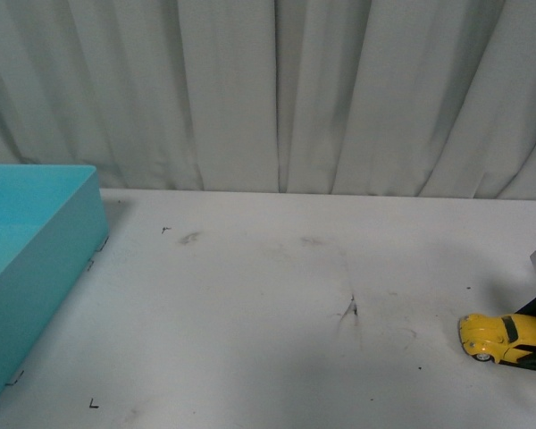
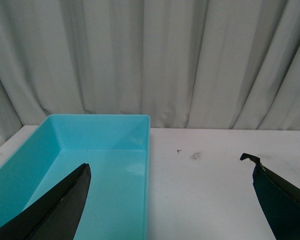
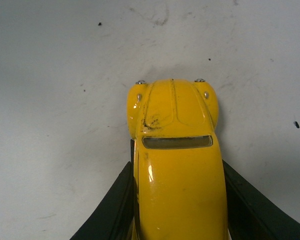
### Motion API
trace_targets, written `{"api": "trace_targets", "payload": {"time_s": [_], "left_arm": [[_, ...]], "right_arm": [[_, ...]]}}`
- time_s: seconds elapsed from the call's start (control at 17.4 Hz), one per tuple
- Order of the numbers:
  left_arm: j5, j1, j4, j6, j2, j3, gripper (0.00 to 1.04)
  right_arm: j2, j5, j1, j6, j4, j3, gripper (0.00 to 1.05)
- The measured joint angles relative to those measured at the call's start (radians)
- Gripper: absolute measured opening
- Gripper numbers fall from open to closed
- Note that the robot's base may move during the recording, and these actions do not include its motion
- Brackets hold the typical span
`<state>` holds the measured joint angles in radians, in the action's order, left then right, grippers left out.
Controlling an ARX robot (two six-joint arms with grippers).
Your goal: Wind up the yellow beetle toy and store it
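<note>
While between R fingers (image 3: 115,210), yellow beetle toy (image 1: 505,338) nose leftward

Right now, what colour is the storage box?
The box is plain teal; clearest in the left wrist view.

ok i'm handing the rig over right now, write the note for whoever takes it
Left gripper: open, holding nothing, facing the teal box.
Right gripper: fingers closed on the sides of the yellow beetle toy, which appears to sit wheels-down on the table, far right in the front view.
Teal box: at the table's left, nothing in the part that shows.
Done: toy gripped. Whether it is wound cannot be told.
Left: wind it if needed, carry it across and set it in the box.
</note>
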<state>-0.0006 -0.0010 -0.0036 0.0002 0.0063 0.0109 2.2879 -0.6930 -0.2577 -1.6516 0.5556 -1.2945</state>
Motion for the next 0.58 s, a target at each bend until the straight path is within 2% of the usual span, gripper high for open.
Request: {"api": "trace_targets", "payload": {"time_s": [0.4, 0.46, 0.58], "left_arm": [[0.000, 0.000, 0.000, 0.000, 0.000, 0.000, 0.98], [0.000, 0.000, 0.000, 0.000, 0.000, 0.000, 0.98], [0.000, 0.000, 0.000, 0.000, 0.000, 0.000, 0.98]], "right_arm": [[-0.011, 0.018, -0.011, -0.048, 0.000, 0.019, 0.42], [-0.011, 0.018, -0.010, -0.052, 0.005, 0.018, 0.49], [0.001, 0.015, -0.004, -0.058, 0.040, 0.023, 0.69]]}}
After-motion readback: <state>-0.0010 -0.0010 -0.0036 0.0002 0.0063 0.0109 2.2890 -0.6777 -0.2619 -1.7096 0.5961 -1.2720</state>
